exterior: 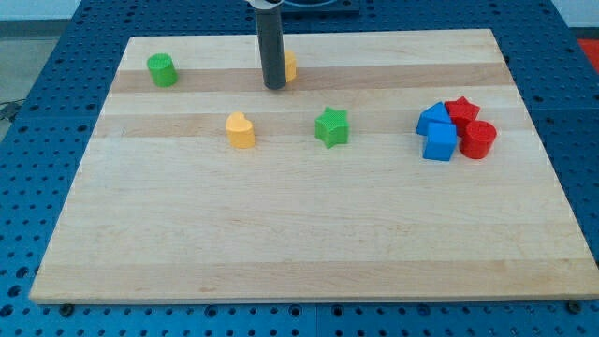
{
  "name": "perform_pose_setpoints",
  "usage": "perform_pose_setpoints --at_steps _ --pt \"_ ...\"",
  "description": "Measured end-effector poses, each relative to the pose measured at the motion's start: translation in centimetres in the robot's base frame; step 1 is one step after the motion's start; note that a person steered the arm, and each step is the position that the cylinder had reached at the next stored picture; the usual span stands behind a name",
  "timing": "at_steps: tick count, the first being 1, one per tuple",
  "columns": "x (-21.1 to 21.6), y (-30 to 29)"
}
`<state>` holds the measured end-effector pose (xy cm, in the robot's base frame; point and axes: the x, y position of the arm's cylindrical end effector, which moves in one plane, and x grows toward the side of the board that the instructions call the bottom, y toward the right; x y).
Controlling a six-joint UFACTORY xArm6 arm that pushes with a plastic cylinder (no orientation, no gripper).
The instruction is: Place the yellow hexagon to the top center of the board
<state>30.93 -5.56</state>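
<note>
The yellow hexagon (290,65) sits near the view's top, a little left of centre, mostly hidden behind my rod. My tip (274,86) rests on the board just left of and below the hexagon, touching or nearly touching it. A yellow heart-shaped block (241,130) lies below and left of the tip. A green star (331,127) lies below and right of it.
A green cylinder (162,70) stands at the top left. At the right, a blue block (432,119), a blue cube (440,142), a red star (460,110) and a red cylinder (478,139) cluster together. The wooden board (299,243) lies on a blue perforated table.
</note>
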Motion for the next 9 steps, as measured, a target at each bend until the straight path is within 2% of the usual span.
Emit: perform_pose_setpoints --at_steps 2,3,4,5,6,9 --pt "1.0 -3.2" --pt "-2.6 -3.3" --pt "-2.7 -3.3" --pt "-2.6 -2.1" --pt "-2.6 2.2" --pt "-2.6 2.7"
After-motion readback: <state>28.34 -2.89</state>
